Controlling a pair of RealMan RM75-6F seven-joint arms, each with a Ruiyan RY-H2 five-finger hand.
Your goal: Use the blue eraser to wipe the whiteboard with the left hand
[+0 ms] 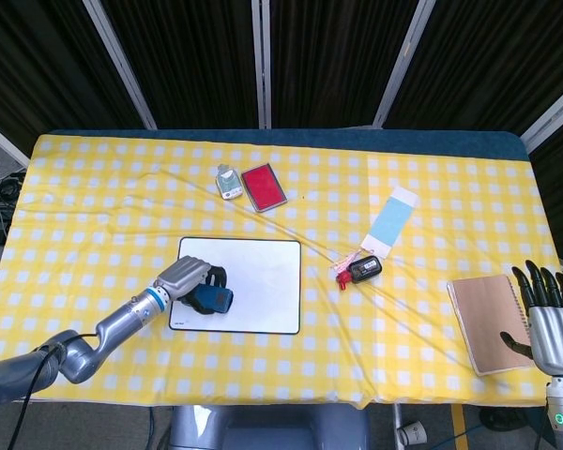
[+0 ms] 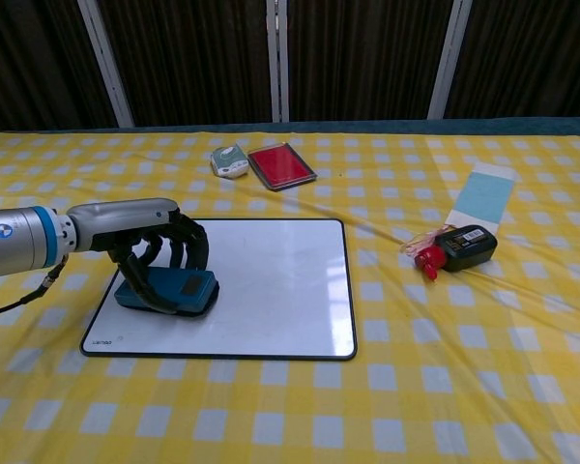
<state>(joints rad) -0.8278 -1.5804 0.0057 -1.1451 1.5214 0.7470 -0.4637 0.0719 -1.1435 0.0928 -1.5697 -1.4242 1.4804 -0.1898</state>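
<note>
The white whiteboard (image 1: 253, 286) (image 2: 271, 290) lies flat on the checkered cloth, left of centre. On its left part sits the blue eraser (image 1: 213, 299) (image 2: 179, 290), flat against the board. My left hand (image 1: 186, 277) (image 2: 150, 242) grips the eraser from above, fingers curled down around its edges. My right hand (image 1: 547, 314) shows only in the head view, at the table's right edge, fingers spread upward and holding nothing.
A red pad (image 1: 263, 187) (image 2: 281, 164) and a small green-white item (image 1: 229, 181) (image 2: 230, 160) lie behind the board. A black bottle with a red cap (image 1: 361, 269) (image 2: 459, 247) and a light blue strip (image 1: 391, 221) (image 2: 483, 198) sit to the right. A brown notebook (image 1: 489, 322) lies beside my right hand.
</note>
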